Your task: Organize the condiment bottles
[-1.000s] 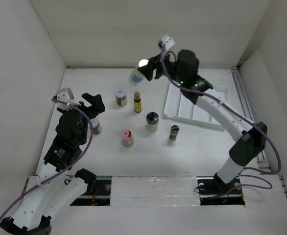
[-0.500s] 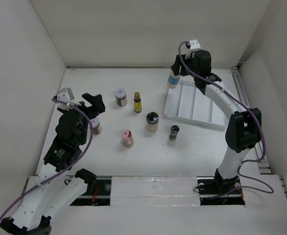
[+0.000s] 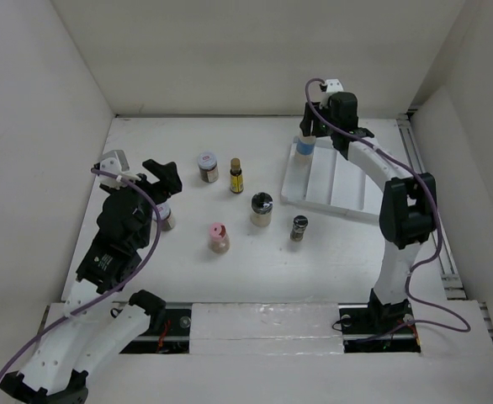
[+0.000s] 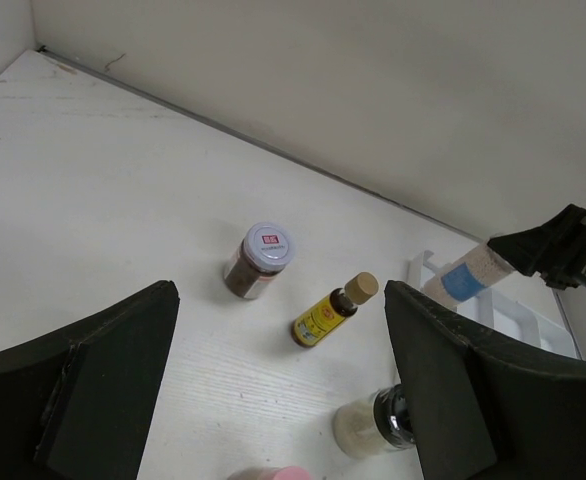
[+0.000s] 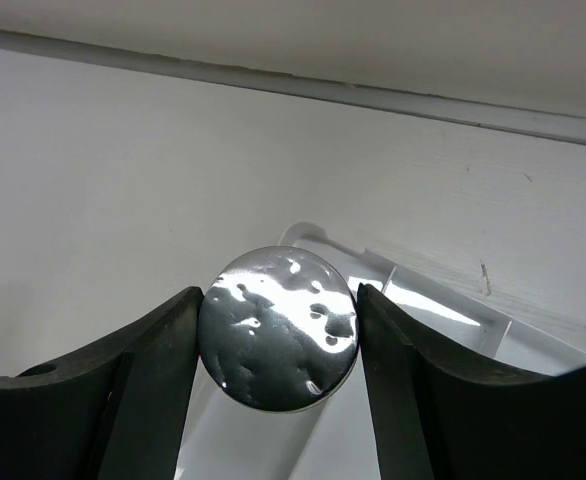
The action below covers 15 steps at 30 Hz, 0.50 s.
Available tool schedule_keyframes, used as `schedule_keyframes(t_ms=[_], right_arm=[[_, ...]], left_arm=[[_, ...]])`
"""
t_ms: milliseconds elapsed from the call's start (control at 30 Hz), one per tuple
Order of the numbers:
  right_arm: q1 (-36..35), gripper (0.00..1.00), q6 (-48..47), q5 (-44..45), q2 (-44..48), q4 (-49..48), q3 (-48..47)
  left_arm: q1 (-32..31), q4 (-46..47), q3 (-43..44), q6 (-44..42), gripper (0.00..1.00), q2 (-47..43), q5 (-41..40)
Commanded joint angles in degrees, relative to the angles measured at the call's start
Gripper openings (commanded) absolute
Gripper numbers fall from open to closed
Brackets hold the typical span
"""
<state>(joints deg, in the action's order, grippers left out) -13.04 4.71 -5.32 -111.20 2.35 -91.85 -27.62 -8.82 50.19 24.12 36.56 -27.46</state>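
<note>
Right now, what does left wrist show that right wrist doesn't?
Only left wrist: the red-and-white-topped jar, amber bottle and black-lidded jar standing on the table, framed by the open left fingers.
Only right wrist: the shiny round end of the blue-labelled bottle, pinched between the right fingers.
Both: that bottle and the white tray beneath it.
</note>
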Motion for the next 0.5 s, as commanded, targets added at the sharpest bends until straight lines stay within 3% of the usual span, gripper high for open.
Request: schedule_keyframes(t_ms=[0,200,367,467], right_arm=[[0.6,0.45,-0.6,0.9,-1.7,-5.3,-5.1],[0.6,0.46,-1.6,2.6,-4.4,-4.6,-7.6],[-1.6,0.86,-3.8,5.8,-2.9,-4.1,-4.0],[-2.2,0.98,-3.8,6.4,0.9,-4.1,-1.3]], left_arm=[[0.4,2.6,-0.3,0.0,0.80,0.0,0.2],[0.4,2.6,-0.3,0.0,0.80,0.0,0.2],[0.4,2.6,-0.3,0.0,0.80,0.6,0.8],[0.4,2.6,-0.3,0.0,0.80,0.6,1.4]])
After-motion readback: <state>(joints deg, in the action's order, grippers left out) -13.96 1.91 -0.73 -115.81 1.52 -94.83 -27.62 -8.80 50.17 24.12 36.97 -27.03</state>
